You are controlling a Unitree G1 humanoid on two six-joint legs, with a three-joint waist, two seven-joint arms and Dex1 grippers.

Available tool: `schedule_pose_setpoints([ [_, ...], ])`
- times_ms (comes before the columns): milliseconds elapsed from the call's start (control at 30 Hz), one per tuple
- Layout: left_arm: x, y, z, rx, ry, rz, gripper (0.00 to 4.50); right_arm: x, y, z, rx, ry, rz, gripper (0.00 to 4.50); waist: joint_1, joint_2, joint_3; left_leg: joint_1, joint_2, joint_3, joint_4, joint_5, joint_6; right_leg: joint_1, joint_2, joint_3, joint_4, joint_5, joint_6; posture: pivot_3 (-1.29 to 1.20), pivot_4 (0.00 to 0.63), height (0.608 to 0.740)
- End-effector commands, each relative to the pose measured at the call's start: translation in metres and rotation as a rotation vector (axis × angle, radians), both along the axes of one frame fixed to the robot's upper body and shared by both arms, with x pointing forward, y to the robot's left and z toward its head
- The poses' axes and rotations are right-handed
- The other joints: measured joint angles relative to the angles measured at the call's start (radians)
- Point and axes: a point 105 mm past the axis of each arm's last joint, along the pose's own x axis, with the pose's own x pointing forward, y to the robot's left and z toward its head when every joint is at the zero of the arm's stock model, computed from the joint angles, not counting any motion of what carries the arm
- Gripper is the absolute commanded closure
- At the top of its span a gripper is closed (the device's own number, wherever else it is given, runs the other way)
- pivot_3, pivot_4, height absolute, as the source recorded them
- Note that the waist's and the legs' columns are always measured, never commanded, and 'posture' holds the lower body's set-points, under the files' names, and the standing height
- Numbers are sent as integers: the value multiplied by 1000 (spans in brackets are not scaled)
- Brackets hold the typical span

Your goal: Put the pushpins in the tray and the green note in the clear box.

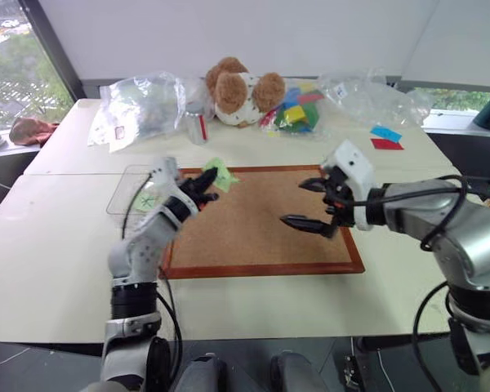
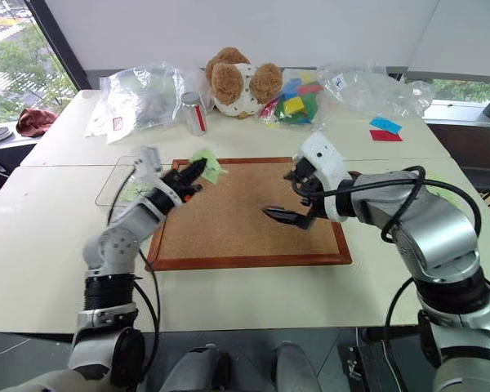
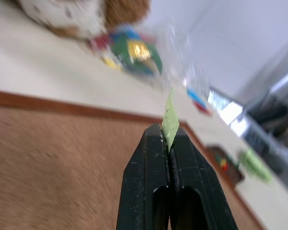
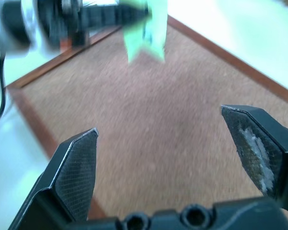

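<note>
Over the far left corner of the corkboard (image 1: 261, 220), the green note (image 1: 220, 173) is pinched between the left gripper (image 1: 202, 186) tips, probably so it can be carried left to the clear box (image 1: 122, 192), while the right gripper (image 1: 314, 204) is held spread wide with nothing in it.

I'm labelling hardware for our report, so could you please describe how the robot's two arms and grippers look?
Both arms are silver-grey metal segments with black joints and loose black cables. The left gripper and right gripper each have two black, pointed fingers on a white wrist housing; the finger pads show a fine cross-hatched texture.
</note>
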Motion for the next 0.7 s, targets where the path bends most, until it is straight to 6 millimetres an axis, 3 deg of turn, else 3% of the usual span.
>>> schedule_pose_setpoints([
  [33, -8, 22, 50, -40, -122, 62, 4500, -11, 5, 10, 23, -50, 96, 39, 0, 0, 0, 0, 0, 0, 0, 0, 0, 0, 0, 0, 0, 0, 0, 0, 150, 740],
  [200, -17, 76, 78, 52, -160, 251, 4500, -14, 9, 13, 107, -39, 153, 39, -3, 0, 0, 1, 0, 0, 0, 0, -1, 0, 0, 1, 2, 0, 0, 0, 150, 740],
  [367, -18, 126, 78, 211, -113, 435, 4500, -14, 15, 23, 199, -32, 193, 39, 1, -1, 0, 2, 0, 0, 0, 1, -1, 0, 0, 1, 5, 0, 0, 0, 150, 740],
  [467, -14, 143, 66, 272, -62, 490, 4500, -12, 16, 23, 192, -36, 199, 39, 5, -1, 0, 2, 0, 0, 1, 1, -1, 0, 0, 1, 5, 0, 0, 0, 150, 740],
  [533, -6, 151, 42, 301, 24, 496, 4500, -12, 18, 22, 184, -40, 204, 39, 6, -1, -1, 2, 0, 0, 1, 1, -1, 0, 0, 0, 5, 0, 0, 0, 150, 740],
  [600, 0, 154, 20, 324, 100, 486, 4500, -10, 19, 22, 181, -45, 204, 39, 5, -1, -1, 2, 0, 0, 1, 1, -1, 0, 0, 0, 5, 0, 0, 0, 150, 740],
  [700, 6, 153, 8, 334, 135, 453, 4500, -9, 19, 21, 174, -52, 197, 39, 2, -3, 0, 2, 0, 0, 1, 1, -1, -1, 0, 0, 5, 0, 0, 0, 150, 740],
])
